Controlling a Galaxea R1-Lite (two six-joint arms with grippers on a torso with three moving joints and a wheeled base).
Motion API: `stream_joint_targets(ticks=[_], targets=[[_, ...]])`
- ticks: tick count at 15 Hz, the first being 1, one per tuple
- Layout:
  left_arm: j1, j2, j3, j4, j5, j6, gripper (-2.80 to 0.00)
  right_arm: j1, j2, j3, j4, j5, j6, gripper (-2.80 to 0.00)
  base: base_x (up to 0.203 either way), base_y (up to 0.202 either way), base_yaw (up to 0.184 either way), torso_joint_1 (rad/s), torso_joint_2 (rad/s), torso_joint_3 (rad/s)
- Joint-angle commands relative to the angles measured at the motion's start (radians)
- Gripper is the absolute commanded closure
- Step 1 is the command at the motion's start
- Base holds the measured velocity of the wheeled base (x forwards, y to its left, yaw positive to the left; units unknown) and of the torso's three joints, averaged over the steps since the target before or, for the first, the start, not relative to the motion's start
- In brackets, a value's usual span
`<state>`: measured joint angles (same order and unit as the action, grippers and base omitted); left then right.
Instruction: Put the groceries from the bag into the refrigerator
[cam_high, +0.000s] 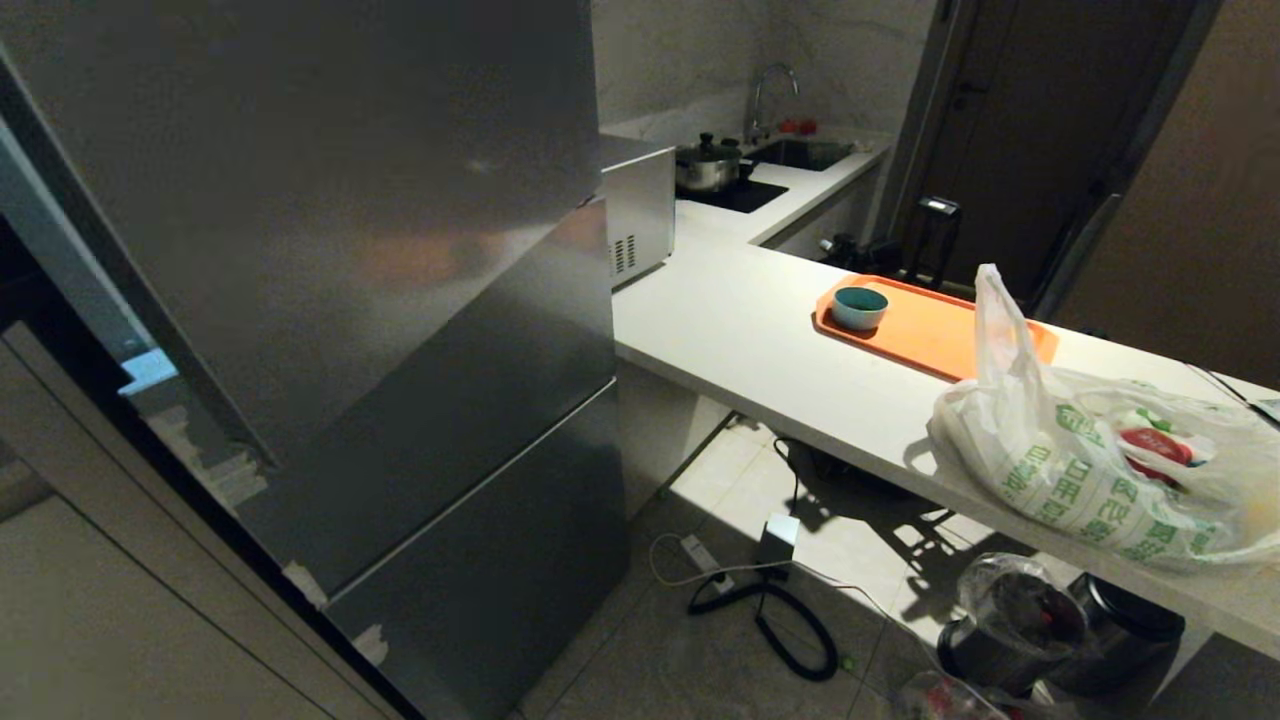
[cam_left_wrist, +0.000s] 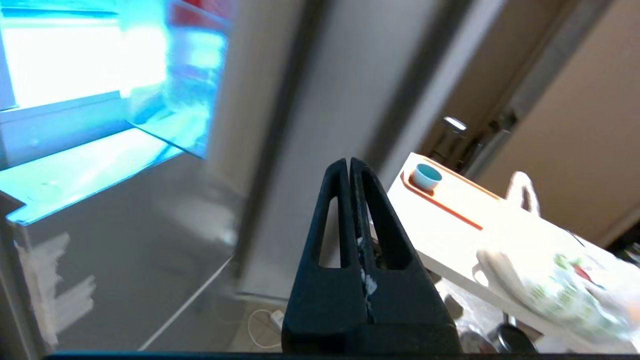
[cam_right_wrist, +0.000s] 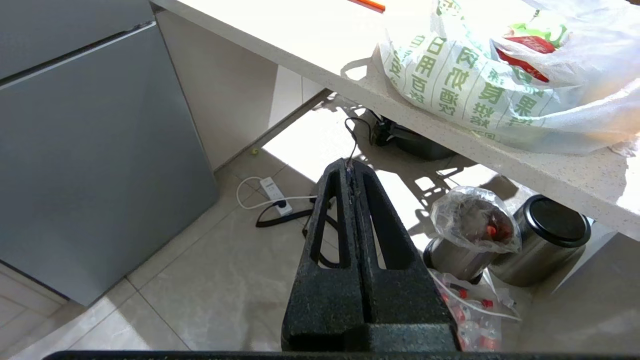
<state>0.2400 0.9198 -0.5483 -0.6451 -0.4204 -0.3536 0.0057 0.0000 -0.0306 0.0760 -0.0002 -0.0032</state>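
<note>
The grey-steel refrigerator (cam_high: 430, 400) fills the left of the head view. Its upper door stands swung open, and only a pale sliver of the inside (cam_high: 150, 370) shows past it. The left wrist view shows the lit white interior with a clear shelf (cam_left_wrist: 85, 65). My left gripper (cam_left_wrist: 349, 161) hangs shut and empty in front of the fridge, out of the head view. The white bag with green characters (cam_high: 1080, 470) lies on the counter at the right. The groceries (cam_high: 1155, 445) show through it only as red, green and white shapes. My right gripper (cam_right_wrist: 351, 162) is shut and empty, low, pointing at the floor below the bag (cam_right_wrist: 475, 85).
An orange tray (cam_high: 930, 330) with a teal bowl (cam_high: 859, 307) lies on the white counter (cam_high: 740, 330) beyond the bag. A silver box with vent slots (cam_high: 640, 210) stands beside the fridge. Bins (cam_high: 1010, 620), a power strip (cam_high: 705, 555) and cables sit on the floor under the counter.
</note>
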Motion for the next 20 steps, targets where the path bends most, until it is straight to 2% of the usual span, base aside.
stream_joint_targets(ticks=[1, 7, 9, 13, 15, 17, 19, 20], targets=[[-0.002, -0.100, 0.001, 0.018, -0.003, -0.002, 0.00, 0.000, 0.000, 0.000, 0.001, 0.000, 0.000, 0.00, 0.000, 0.000, 0.000, 0.000, 0.00, 0.000], [0.000, -0.044, -0.008, 0.022, 0.029, 0.003, 0.00, 0.000, 0.000, 0.000, 0.001, 0.000, 0.000, 0.00, 0.000, 0.000, 0.000, 0.000, 0.00, 0.000], [-0.001, -0.005, -0.014, 0.022, 0.061, 0.005, 0.00, 0.000, 0.000, 0.000, 0.001, 0.000, 0.000, 0.00, 0.000, 0.000, 0.000, 0.000, 0.00, 0.000], [-0.001, 0.020, -0.020, 0.024, 0.066, 0.006, 0.00, 0.000, 0.000, 0.000, 0.001, 0.000, 0.000, 0.00, 0.000, 0.000, 0.000, 0.000, 0.00, 0.000], [-0.001, 0.054, -0.041, 0.033, 0.113, 0.025, 0.00, 0.000, 0.000, 0.000, 0.001, 0.000, 0.000, 0.00, 0.000, 0.000, 0.000, 0.000, 0.00, 0.000], [-0.002, 0.081, -0.042, 0.035, 0.187, 0.123, 0.00, 0.000, 0.000, 0.000, 0.001, 0.000, -0.001, 0.00, 0.000, 0.000, 0.000, 0.000, 0.00, 0.000], [-0.020, 0.083, -0.022, 0.033, 0.210, 0.254, 0.00, 0.000, 0.000, 0.000, 0.001, 0.000, -0.001, 0.00, 0.000, 0.000, 0.000, 0.000, 0.00, 0.000], [-0.042, 0.081, -0.014, 0.033, 0.213, 0.300, 0.00, 0.000, 0.000, 0.000, 0.001, 0.000, 0.000, 0.00, 0.000, 0.000, 0.000, 0.000, 0.00, 0.000]])
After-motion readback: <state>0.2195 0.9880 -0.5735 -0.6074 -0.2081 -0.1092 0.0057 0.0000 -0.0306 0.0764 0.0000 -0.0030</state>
